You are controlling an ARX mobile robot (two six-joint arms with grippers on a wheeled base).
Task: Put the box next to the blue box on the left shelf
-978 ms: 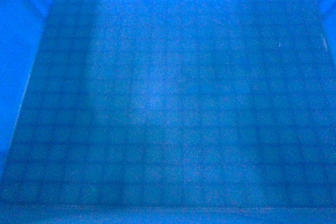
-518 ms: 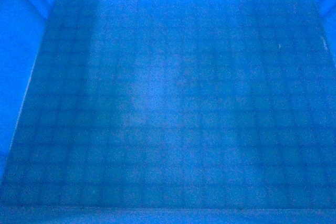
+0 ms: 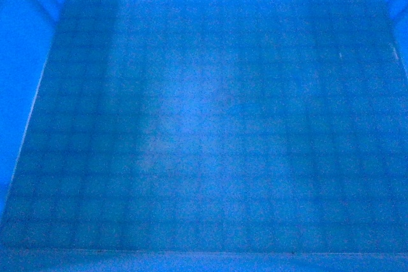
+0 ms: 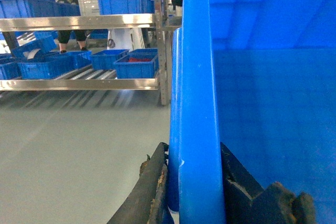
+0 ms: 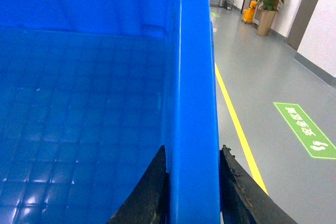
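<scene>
The left tool (image 4: 191,182) pinches the box (image 4: 197,103) by its left wall, one finger outside and one inside; the box hangs carried between both arms, its grid floor filling the head view, while a roller shelf (image 4: 79,74) with other blue crates (image 4: 135,65) lies well off to the left. The right tool (image 5: 191,184) clamps the right wall likewise; the empty crate looks stiff, fairly light and smooth, so I judge thin-wall pinches liable to slip, and grips under the thick rim safer.

box (image 3: 210,125) between both tools, left tool (image 4: 191,182) on its left wall, right tool (image 5: 191,182) on its right wall
</scene>
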